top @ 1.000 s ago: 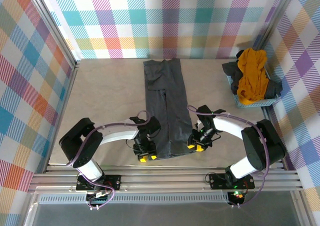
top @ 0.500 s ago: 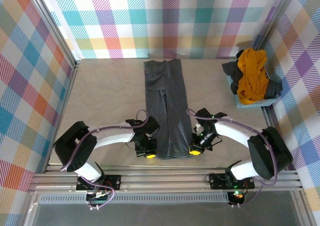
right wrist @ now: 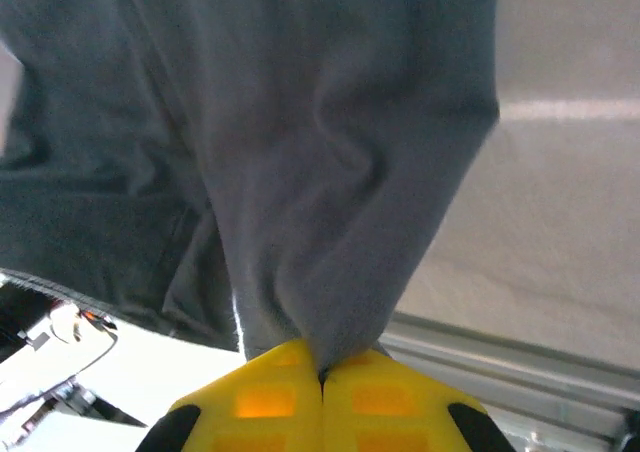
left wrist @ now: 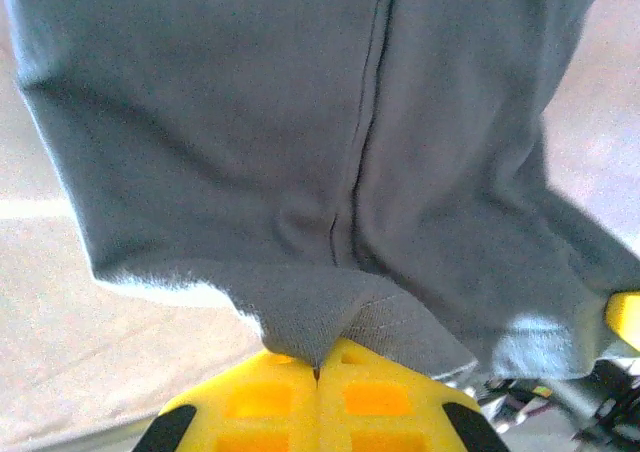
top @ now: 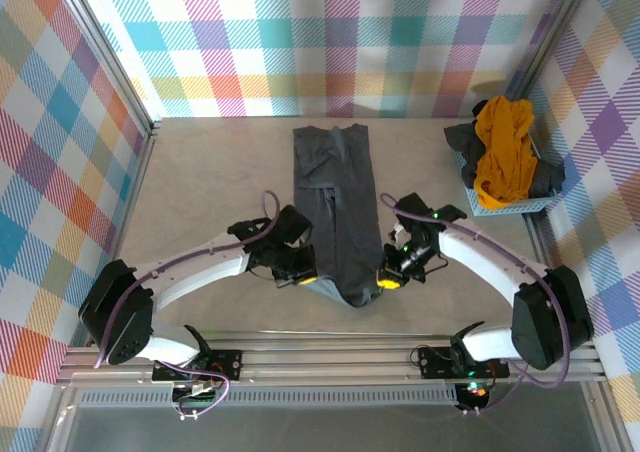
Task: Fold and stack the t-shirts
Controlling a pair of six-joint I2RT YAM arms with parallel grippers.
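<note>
my left fingers are pinched shut on the near left corner of the slate-grey t-shirt. my right fingers are shut on its near right corner. the shirt lies as a long narrow strip down the middle of the desk, from the far edge toward the near one. by the far right corner, the light blue basket holds a mustard-yellow t-shirt and a dark grey t-shirt.

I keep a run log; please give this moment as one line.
step: folding | left gripper: shut on dark grey t-shirt, near hem | right gripper: shut on same hem | mustard t-shirt: in basket
</note>
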